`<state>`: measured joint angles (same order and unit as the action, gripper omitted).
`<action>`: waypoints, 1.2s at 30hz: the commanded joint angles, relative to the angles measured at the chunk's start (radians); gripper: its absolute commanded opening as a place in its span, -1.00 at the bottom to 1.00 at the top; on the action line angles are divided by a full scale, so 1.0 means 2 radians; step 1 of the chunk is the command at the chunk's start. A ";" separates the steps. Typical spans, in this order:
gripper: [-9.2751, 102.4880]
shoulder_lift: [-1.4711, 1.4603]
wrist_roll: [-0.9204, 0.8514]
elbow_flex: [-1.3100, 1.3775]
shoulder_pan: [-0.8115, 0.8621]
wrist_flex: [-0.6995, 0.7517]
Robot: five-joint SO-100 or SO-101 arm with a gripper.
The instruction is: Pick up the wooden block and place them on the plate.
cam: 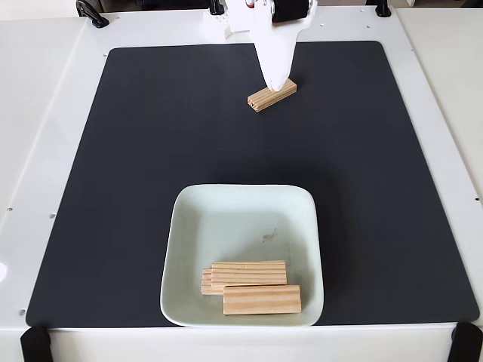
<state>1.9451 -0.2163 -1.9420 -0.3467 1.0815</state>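
From my fixed view I see the gripper (279, 84) coming down from the top edge of the picture, a white tapering finger whose tip overlaps a lone wooden block (271, 96) in the view. I can make out one white finger only; the other is hidden behind it, so I cannot tell how wide the jaws stand or whether they are clamped on the block. The tip does overlap the block's upper face, a little toward its right end as the view shows it, and the block lies flat on the black mat (151, 188), turned at a slight angle with its grooved end face pointing lower left. Well below the gripper, toward the near edge of the mat, sits the plate (226, 219), pale mint-white and squarish with rounded corners, a small brownish mark (270, 236) on its floor. Inside the plate, at the end farthest from the gripper, lie three more blocks: one (262, 299) nearest the rim, another (249, 272) just behind it, and a third (207, 281) poking out to the left beneath that one, all lying lengthwise across the view and touching. The mat rests on a white table (45, 113). I can read no labels, brand marks or writing anywhere.
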 commanded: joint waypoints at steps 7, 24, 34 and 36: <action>-0.84 0.098 -0.094 -0.150 -0.011 -0.018; -0.63 0.111 -0.182 -0.196 0.028 0.018; -0.40 0.182 -0.192 -0.242 0.036 0.027; -0.40 0.188 -0.194 -0.252 0.035 0.027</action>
<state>2.2856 -0.5937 -2.4375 -0.2746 1.1290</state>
